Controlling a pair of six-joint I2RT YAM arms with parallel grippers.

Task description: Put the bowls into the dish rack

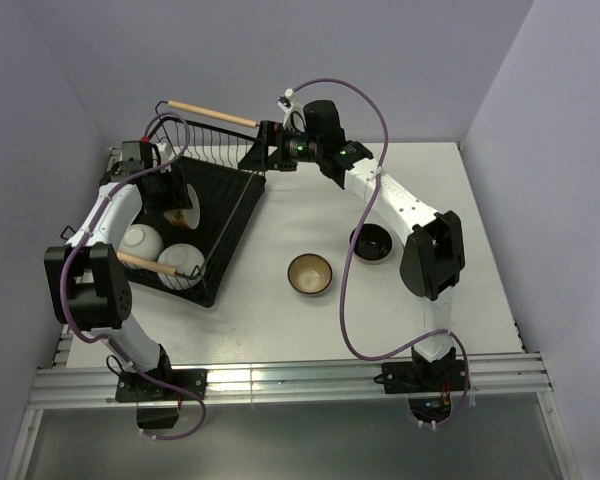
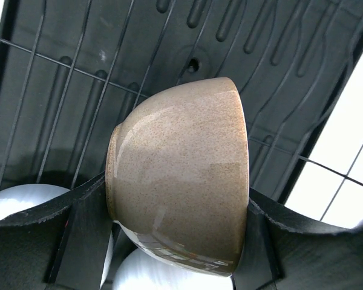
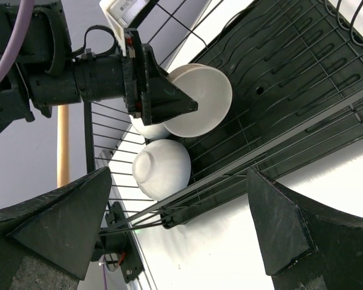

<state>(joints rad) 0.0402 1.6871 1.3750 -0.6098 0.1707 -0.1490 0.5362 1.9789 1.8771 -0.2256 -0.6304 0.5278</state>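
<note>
The left hand (image 2: 175,235) is closed on a small round speckled cream-beige ceramic bowl (image 2: 178,172), its two fingers pressing on opposite sides, and holds it tipped on its side above the ribbed tray of the large black wire dish rack (image 1: 225,195) with the light wooden rod handles. Judging by the gap beneath it, the bowl is not yet set down. Two white ceramic bowls (image 1: 140,240) (image 1: 182,258) already lie in the rack's near end, close to each other and just below the held one. Out on the white table (image 1: 280,330), well apart from the rack, sit a brown bowl with a tan inside (image 1: 310,274) and a glossy black bowl (image 1: 372,243), both upright and untouched. The right hand (image 3: 181,181) hovers by the rack's far right corner with its fingers spread wide and nothing between them. So the job looks roughly half done: two bowls loaded, a third about to be placed, two waiting on the table. Only five bowls can be made out in these views.
</note>
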